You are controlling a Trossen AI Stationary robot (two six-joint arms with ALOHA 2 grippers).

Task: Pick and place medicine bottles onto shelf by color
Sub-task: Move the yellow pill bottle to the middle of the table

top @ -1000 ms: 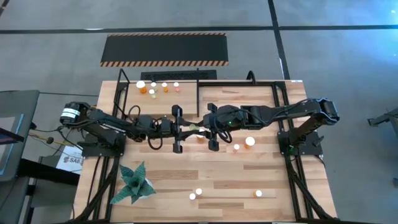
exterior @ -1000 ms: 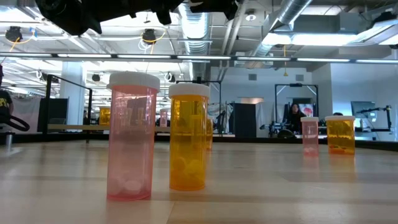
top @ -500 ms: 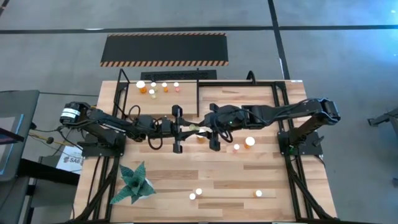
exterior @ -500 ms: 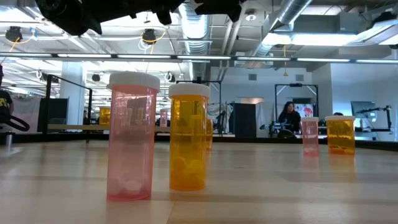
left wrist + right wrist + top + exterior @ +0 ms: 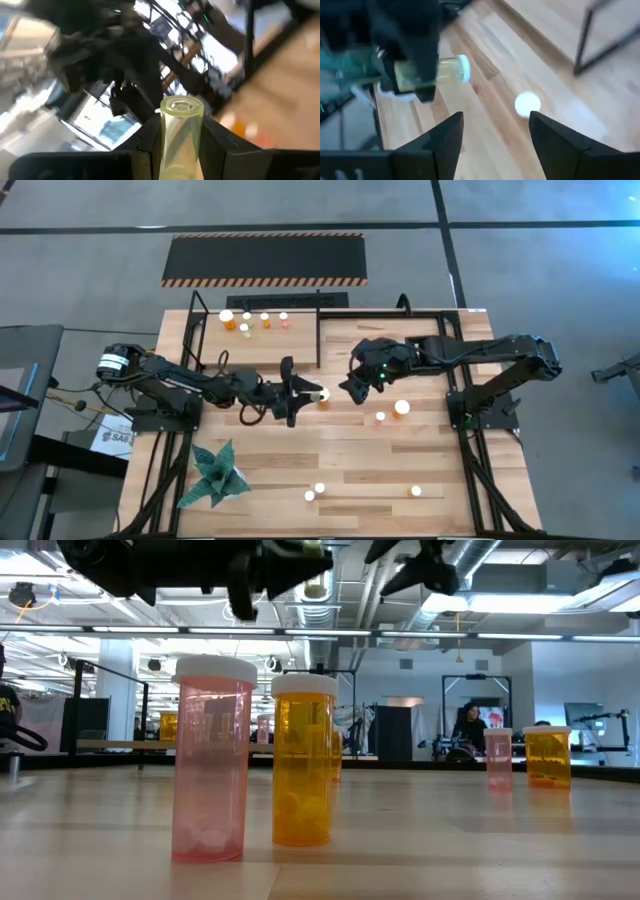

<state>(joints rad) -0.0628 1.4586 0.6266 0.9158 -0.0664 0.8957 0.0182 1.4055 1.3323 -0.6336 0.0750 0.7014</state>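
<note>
While a pale yellow-green bottle (image 5: 181,135) is clamped between the fingers of the left gripper (image 5: 300,393), above the middle of the table (image 5: 440,470), its long axis is carried level and directed away from the left arm, base foremost. The base end is seen pointing toward the right gripper (image 5: 354,388), which hangs just beyond it with jaws parted and nothing between them, as confirmed in the right wrist view, where the same bottle (image 5: 434,71) appears ahead of the two fingers. The bottle is therefore judged to be in the left arm's charge alone.

Nearest the front edge, three white-capped bottles (image 5: 319,489) are noted standing, two close together and one apart. Further in, two more bottles (image 5: 401,408) stand right of centre, just below the right gripper.

Farthest off, the shelf (image 5: 260,340) occupies the rear left corner, with a row of small orange and pinkish bottles (image 5: 246,321) already along its far edge. From the held bottle the shelf lies rearward and to the left arm's side; the left arm is judged the nearer for placing.
</note>
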